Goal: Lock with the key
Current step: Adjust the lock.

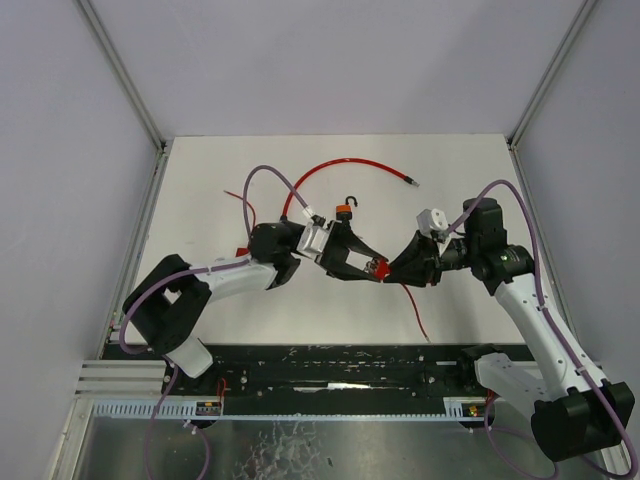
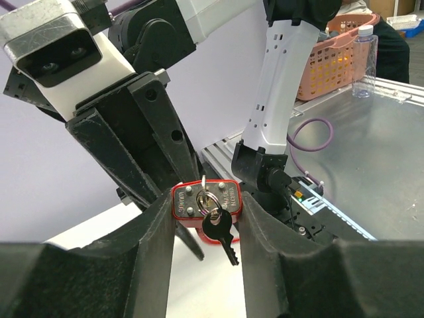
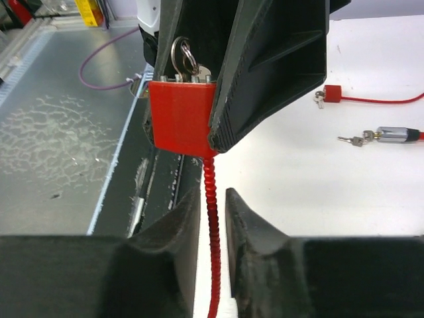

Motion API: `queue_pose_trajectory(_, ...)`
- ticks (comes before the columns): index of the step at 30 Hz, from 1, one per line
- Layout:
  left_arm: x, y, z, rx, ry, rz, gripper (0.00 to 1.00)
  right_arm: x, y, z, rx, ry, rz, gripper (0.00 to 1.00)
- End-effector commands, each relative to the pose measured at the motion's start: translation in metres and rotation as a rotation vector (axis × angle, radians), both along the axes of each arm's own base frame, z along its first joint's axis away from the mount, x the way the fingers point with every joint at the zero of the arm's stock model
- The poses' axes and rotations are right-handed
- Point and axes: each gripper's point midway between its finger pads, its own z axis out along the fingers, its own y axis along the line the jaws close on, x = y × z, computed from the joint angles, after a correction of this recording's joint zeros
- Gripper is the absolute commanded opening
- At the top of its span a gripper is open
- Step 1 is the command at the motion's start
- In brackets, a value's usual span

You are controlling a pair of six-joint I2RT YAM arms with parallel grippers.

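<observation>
The left gripper is closed about the body of a red padlock, which sits upright between its two fingertips. One black finger presses each side of it, and it is held above the white table, a little ahead of the middle of the near edge. The lock's metal face, with the keyhole, looks back toward the left wrist camera. A key ring hangs from the keyhole, and a black-headed key dangles from the ring just under the lock, clear of both fingers. Another key sits in the keyhole. From the far face of the padlock a ribbed red cable runs straight out and passes through the gap of the right gripper. That gripper faces the left one almost tip to tip. Its fingers stand only a little apart, one on each side of the cable and just short of the lock. They are not clamped on the cable, and it cannot be made out whether either of them touches it. Well apart, on the table, lie a smaller red padlock with its own cable and a silver cable end with small keys beside it.
</observation>
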Motion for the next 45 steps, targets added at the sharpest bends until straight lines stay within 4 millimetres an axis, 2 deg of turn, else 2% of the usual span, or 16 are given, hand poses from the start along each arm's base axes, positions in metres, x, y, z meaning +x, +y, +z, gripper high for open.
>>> queue_pose_trajectory(1,0.008,0.003,0.020,-0.082,0.011,0.052,0.00,0.007,-0.001,0.014,-0.019,-0.092,-0.036,0.36)
queue_pose_trajectory(5,0.023,0.006,0.027,-0.119,0.134,0.134,0.00,0.022,-0.010,0.013,-0.108,-0.194,-0.131,0.51)
queue_pose_trajectory(12,0.087,0.023,0.038,-0.215,0.568,0.421,0.00,0.047,-0.032,0.020,-0.231,-0.408,-0.306,0.61)
queue_pose_trajectory(16,0.126,0.020,0.027,-0.161,0.871,0.554,0.00,0.056,-0.034,0.025,-0.240,-0.557,-0.302,0.65)
queue_pose_trajectory(19,0.144,0.016,0.011,-0.109,1.088,0.624,0.00,0.064,-0.028,0.029,-0.196,-0.618,-0.286,0.67)
queue_pose_trajectory(22,0.154,0.015,0.000,-0.112,1.225,0.736,0.00,0.082,-0.024,0.037,-0.146,-0.584,-0.360,0.68)
queue_pose_trajectory(24,0.156,0.013,-0.005,-0.111,1.283,0.804,0.00,0.096,-0.024,0.048,-0.115,-0.588,-0.428,0.68)
queue_pose_trajectory(27,0.149,0.009,-0.007,-0.106,1.357,0.828,0.00,0.106,-0.021,0.050,-0.061,-0.541,-0.475,0.68)
queue_pose_trajectory(34,0.133,0.001,-0.005,-0.117,1.462,0.804,0.00,0.112,-0.009,0.029,0.080,-0.392,-0.499,0.67)
queue_pose_trajectory(36,0.128,-0.001,-0.004,-0.127,1.485,0.797,0.00,0.111,-0.008,0.027,0.114,-0.373,-0.502,0.67)
queue_pose_trajectory(41,0.123,-0.006,-0.006,-0.140,1.520,0.801,0.00,0.100,-0.003,0.036,0.212,-0.322,-0.472,0.65)
queue_pose_trajectory(45,0.123,-0.007,-0.007,-0.143,1.529,0.801,0.00,0.100,-0.003,0.035,0.216,-0.306,-0.476,0.63)
